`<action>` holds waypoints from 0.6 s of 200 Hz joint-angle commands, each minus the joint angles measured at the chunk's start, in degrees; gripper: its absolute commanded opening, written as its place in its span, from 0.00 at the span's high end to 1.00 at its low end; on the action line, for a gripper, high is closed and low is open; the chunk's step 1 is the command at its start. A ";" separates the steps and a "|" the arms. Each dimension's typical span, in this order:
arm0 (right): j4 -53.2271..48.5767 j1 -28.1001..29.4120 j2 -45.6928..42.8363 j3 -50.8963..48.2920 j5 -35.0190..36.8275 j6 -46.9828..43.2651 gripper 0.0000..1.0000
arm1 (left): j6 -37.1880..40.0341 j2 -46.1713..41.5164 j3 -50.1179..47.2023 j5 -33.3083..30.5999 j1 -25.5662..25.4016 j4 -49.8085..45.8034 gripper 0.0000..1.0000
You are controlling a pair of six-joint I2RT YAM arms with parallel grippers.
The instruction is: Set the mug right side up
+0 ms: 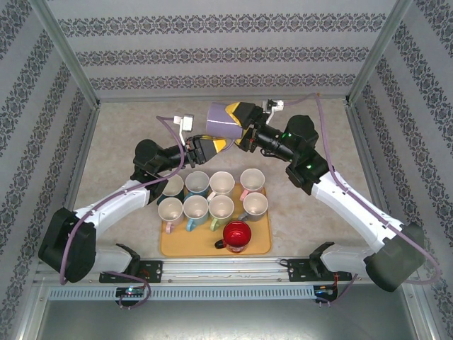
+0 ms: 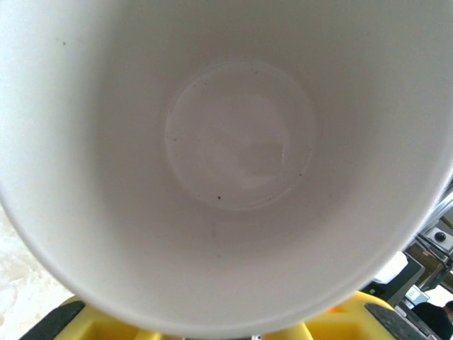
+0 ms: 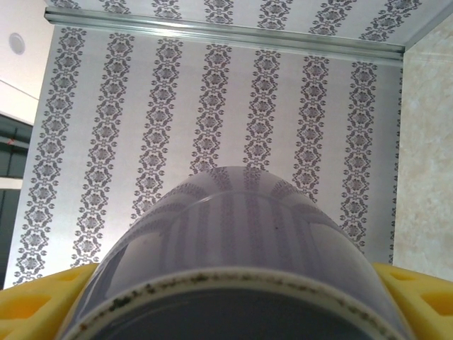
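The purple mug (image 1: pixel 223 122) hangs on its side in the air above the back of the table, mouth turned to the left. My right gripper (image 1: pixel 244 125) is shut on its base end; in the right wrist view its yellow fingers (image 3: pixel 417 294) sit on either side of the purple wall (image 3: pixel 241 234). My left gripper (image 1: pixel 211 146) is just below the mug's mouth. The left wrist view looks straight into the white inside (image 2: pixel 241 142) of the mug. The left gripper's yellow fingers (image 2: pixel 361 319) stand apart under the rim, their tips hidden.
A yellow tray (image 1: pixel 191 245) lies near the front edge, holding several upright mugs and a red mug (image 1: pixel 236 236) at its near side. Patterned walls close in the back and both sides.
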 commanded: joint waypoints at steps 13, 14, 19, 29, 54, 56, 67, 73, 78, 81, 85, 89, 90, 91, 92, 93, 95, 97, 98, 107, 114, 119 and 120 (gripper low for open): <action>7.01 0.84 -1.92 -0.76 -0.65 1.07 0.53 | -1.70 0.30 0.39 1.69 -0.37 6.44 0.82; 7.01 0.84 -1.92 -0.76 -0.61 1.08 0.53 | -1.75 0.30 0.35 1.69 -0.40 6.44 0.83; 7.02 0.84 -1.92 -0.88 -0.62 1.16 0.53 | -1.84 0.29 0.44 1.72 -0.40 6.53 0.85; 6.99 0.84 -1.92 -0.95 -0.65 1.05 0.52 | -1.87 0.09 0.50 1.93 -0.38 6.45 0.89; 6.02 0.84 -2.09 -0.32 -1.32 -0.78 0.34 | -0.85 -1.49 0.44 1.57 -0.40 4.85 0.96; 5.87 0.84 -2.10 -0.26 -1.39 -1.12 0.32 | -0.61 -1.80 0.41 1.46 -0.37 4.49 0.96; 3.58 0.71 -2.47 0.52 -1.49 -3.40 0.23 | 1.31 -3.53 0.22 0.40 -0.43 1.92 0.96; 2.49 0.54 -2.77 0.72 -1.16 -4.33 0.17 | 2.67 -4.84 0.10 -0.16 -0.42 -0.12 0.97; 2.12 0.35 -3.03 0.73 -0.86 -4.90 0.11 | 3.97 -5.93 0.13 -0.73 -0.36 -2.07 0.97; 1.97 0.13 -3.17 0.65 -0.65 -5.13 0.06 | 4.77 -6.74 0.18 -1.06 -0.38 -3.42 0.97; 1.70 -0.17 -3.36 0.47 -0.51 -5.28 0.02 | 5.94 -7.81 0.26 -1.55 -0.38 -5.66 0.97; 1.46 -0.48 -3.54 0.32 -0.40 -5.33 0.02 | 7.38 -8.97 0.38 -2.09 -0.37 -8.00 0.97; 1.42 -0.56 -3.57 0.26 -0.40 -5.33 0.02 | 7.71 -9.26 0.48 -2.27 -0.40 -8.56 0.97; 1.41 -0.65 -3.62 0.23 -0.39 -5.37 0.02 | 8.01 -9.58 0.49 -2.36 -0.38 -9.14 0.97; 1.31 -0.78 -3.65 0.13 -0.39 -5.40 0.02 | 8.38 -9.87 0.53 -2.49 -0.37 -9.92 0.97; 1.22 -0.89 -3.67 0.03 -0.35 -5.41 0.02 | 8.74 -10.19 0.56 -2.65 -0.40 -10.48 0.97; 1.04 -1.13 -3.79 -0.10 -0.31 -5.46 0.02 | 9.39 -10.82 0.70 -2.89 -0.37 -11.56 0.97; 0.93 -1.34 -3.91 -0.25 -0.31 -5.54 0.02 | 10.23 -11.44 0.72 -3.15 -0.38 -13.02 0.97; 0.85 -1.43 -3.97 -0.24 -0.30 -5.61 0.02 | 10.59 -11.72 0.83 -3.28 -0.37 -13.70 0.97; -0.57 -2.64 -4.73 -0.78 -0.22 -6.55 0.02 | 14.34 -15.03 1.55 -4.70 -0.36 -21.08 0.97; -2.35 -3.82 -5.56 -1.22 0.08 -7.53 0.02 | 18.17 -17.64 2.49 -6.10 -0.51 -28.22 0.97; -3.92 -4.69 -6.18 -1.50 0.33 -8.44 0.02 | 21.03 -19.64 3.42 -7.56 -0.71 -33.66 0.97; -4.25 -4.87 -6.34 -1.53 0.36 -8.69 0.02 | 21.66 -20.04 3.62 -7.82 -0.75 -34.65 0.97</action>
